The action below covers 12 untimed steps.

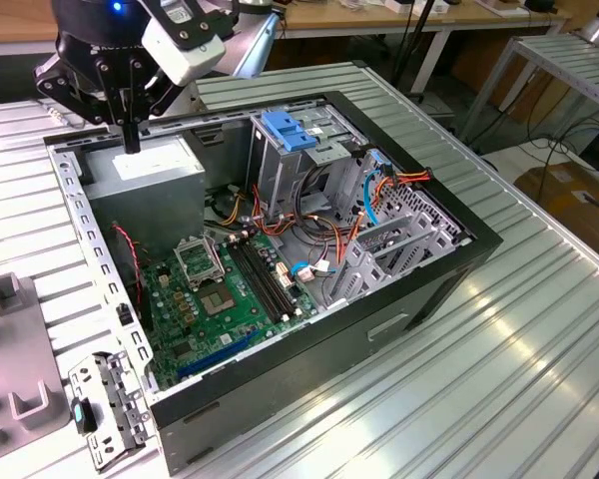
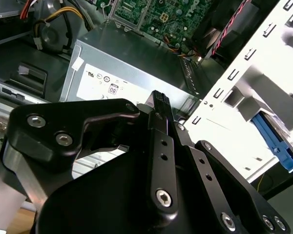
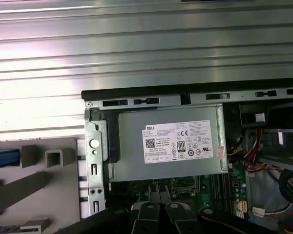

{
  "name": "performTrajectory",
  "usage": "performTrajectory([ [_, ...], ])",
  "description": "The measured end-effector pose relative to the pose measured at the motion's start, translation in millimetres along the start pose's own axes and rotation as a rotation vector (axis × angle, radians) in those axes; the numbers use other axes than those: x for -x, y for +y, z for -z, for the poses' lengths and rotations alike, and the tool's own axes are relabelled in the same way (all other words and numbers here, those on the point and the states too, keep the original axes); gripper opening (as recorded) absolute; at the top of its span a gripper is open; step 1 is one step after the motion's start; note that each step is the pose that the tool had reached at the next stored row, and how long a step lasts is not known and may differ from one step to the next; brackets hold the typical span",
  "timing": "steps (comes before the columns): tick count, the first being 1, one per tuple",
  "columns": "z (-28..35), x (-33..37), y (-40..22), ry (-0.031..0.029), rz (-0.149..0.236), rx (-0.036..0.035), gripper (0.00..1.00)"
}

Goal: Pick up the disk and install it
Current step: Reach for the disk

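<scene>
My gripper [image 1: 130,138] hangs over the grey power supply [image 1: 145,170] at the back corner of the open computer case [image 1: 379,329], toward the exterior view's left. Its black fingers [image 2: 159,100] stand together, shut and holding nothing. The disk's blue carrier [image 2: 277,145] shows beyond the case's white frame in the second wrist view. A blue strip of the disk [image 3: 3,158] rests in the grey fixture [image 3: 53,195] beside the case in the first wrist view. The gripper is well apart from the disk.
Inside the case lie a green motherboard [image 1: 220,299], coloured cables [image 1: 319,225] and a tall grey metal cage topped by a blue clip [image 1: 285,130]. The grey fixture [image 1: 10,349] sits at the exterior view's left on the ribbed metal table [image 1: 479,379].
</scene>
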<state>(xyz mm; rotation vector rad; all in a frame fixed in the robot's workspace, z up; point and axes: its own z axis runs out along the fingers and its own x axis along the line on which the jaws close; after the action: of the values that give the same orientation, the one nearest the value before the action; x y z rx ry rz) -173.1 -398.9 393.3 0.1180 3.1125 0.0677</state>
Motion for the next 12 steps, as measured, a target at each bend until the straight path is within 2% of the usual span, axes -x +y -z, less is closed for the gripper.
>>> performTrajectory([
  [12,0.3,-11.4,-0.8,-0.0001,0.000,0.0001,0.11],
])
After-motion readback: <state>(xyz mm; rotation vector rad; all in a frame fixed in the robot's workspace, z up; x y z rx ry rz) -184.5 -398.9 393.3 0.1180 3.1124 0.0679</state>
